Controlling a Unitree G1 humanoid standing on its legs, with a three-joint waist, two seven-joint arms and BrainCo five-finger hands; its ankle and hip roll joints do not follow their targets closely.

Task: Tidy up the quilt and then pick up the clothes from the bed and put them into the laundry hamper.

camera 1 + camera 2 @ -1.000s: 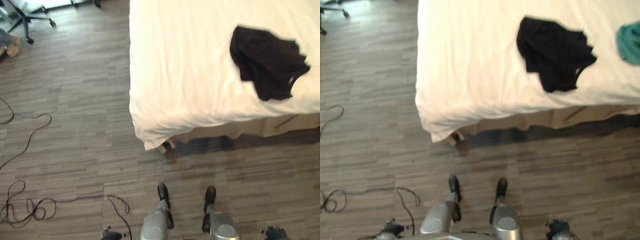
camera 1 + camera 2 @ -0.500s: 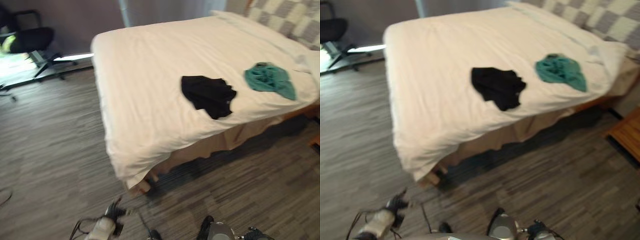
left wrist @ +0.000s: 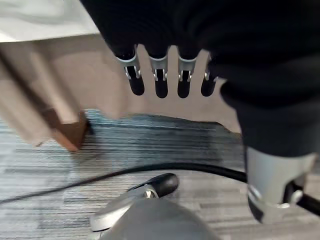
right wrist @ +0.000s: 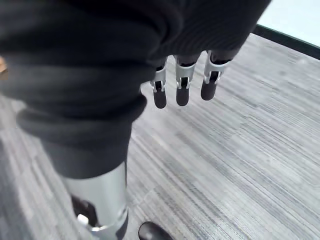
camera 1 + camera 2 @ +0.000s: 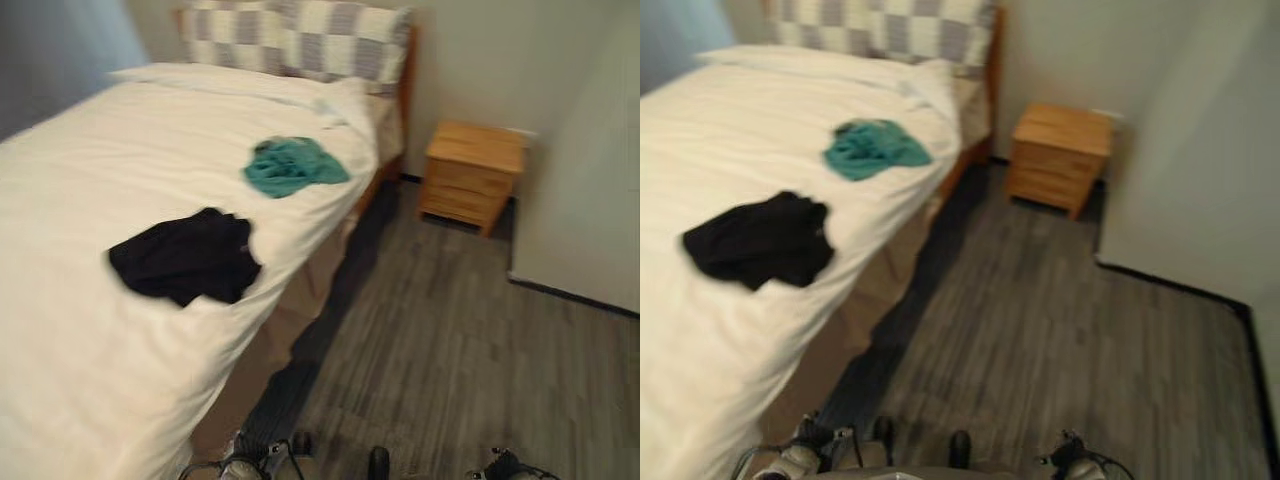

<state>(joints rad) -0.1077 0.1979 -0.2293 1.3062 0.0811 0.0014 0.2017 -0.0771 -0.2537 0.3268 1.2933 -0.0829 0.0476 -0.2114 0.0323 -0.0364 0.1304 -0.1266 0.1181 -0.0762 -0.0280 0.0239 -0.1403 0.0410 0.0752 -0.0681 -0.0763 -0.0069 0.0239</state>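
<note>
We can read no text, label, number or sign anywhere in these views. The black garment (image 5: 185, 258) and the teal garment (image 5: 291, 166) on the bed (image 5: 80, 330) show us no print or tag, the checked pillows carry a pattern but no lettering, and the wooden nightstand (image 5: 470, 175) has bare fronts.
</note>
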